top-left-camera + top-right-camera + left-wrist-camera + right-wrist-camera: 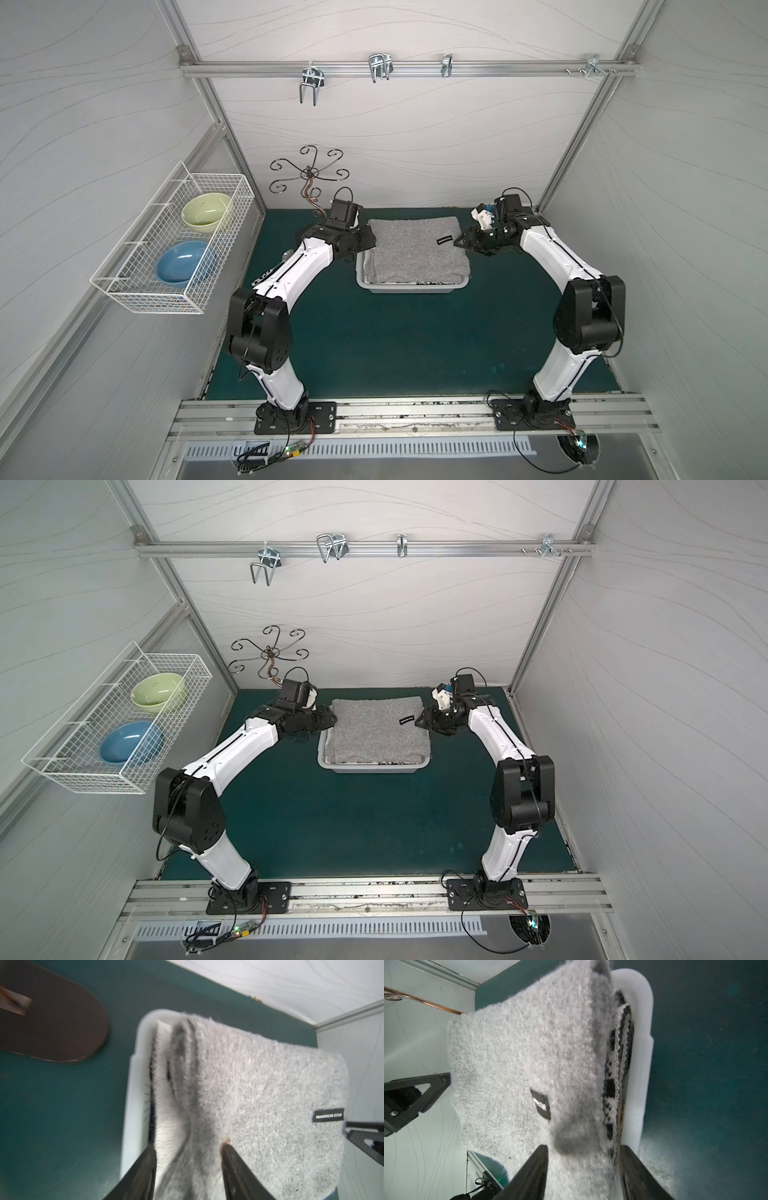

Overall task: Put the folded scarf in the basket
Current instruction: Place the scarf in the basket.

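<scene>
The folded grey fuzzy scarf [415, 249] [376, 729] with a small black label lies on top of the white basket [411, 286] [374, 767] at the back middle of the green mat, overhanging its rim. My left gripper [370, 241] [188, 1147] is at the scarf's left edge, jaws apart, with fabric [259, 1095] loose between the fingers. At the right edge, my right gripper [457, 242] [583, 1147] is also open, its fingers straddling the scarf [519, 1053] beside the basket rim [641, 1043]. A black-and-white knit layer [616, 1064] shows under the grey one.
A white wire rack [124, 291] on the left wall holds a green bowl [205, 210] and a blue bowl [183, 262]. A curly metal stand [309, 174] rises at the back left, its dark base [52, 1022] close to the basket. Hooks [380, 66] hang on the back rail.
</scene>
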You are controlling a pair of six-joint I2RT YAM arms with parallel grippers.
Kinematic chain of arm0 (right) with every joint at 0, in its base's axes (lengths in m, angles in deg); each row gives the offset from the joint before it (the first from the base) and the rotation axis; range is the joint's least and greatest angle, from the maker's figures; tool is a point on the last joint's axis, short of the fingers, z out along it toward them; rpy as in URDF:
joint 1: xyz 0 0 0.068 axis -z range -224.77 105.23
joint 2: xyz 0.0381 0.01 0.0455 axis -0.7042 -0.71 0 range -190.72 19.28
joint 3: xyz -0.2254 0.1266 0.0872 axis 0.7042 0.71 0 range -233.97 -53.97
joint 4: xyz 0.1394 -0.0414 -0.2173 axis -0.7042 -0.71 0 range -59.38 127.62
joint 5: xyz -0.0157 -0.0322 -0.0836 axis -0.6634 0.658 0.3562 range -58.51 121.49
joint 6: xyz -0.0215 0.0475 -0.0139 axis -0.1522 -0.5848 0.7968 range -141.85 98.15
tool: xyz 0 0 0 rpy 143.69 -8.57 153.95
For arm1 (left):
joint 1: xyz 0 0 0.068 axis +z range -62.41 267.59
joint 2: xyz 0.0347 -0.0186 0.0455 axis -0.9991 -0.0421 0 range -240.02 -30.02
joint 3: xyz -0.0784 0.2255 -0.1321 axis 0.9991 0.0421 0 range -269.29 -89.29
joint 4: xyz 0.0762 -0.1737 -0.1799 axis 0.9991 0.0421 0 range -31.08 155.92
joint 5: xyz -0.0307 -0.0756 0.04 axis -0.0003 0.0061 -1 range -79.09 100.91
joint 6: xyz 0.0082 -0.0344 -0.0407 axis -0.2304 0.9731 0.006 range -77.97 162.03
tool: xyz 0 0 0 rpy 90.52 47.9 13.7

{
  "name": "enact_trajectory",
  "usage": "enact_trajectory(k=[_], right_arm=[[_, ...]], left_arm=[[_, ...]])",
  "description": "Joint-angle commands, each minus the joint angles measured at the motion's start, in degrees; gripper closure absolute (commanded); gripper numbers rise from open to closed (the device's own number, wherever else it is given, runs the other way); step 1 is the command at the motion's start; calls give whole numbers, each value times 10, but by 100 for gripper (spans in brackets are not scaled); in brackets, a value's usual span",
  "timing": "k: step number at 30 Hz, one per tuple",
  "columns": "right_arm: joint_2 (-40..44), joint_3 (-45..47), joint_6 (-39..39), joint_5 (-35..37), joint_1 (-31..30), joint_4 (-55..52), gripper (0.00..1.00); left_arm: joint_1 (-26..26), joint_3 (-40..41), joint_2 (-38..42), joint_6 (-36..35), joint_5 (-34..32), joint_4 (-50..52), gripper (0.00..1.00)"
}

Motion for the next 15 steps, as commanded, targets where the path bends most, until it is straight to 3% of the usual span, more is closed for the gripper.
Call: enact_trajectory(k=[1,6,11,15], right_arm=[[58,-8,11,27,-6,-31,43],[61,-15,-2,-13,-48,-3,48],[-6,-29,-19,-47,-79,26,50],[-42,-11,-23,-48,-77,50,51]], left_arm=[[4,6,58,-5,-41,8,47],[-10,49,88,50,46,-82,53],[-54,59,47,79,106,-158,53],[-64,56,1,70,96,-147,53]])
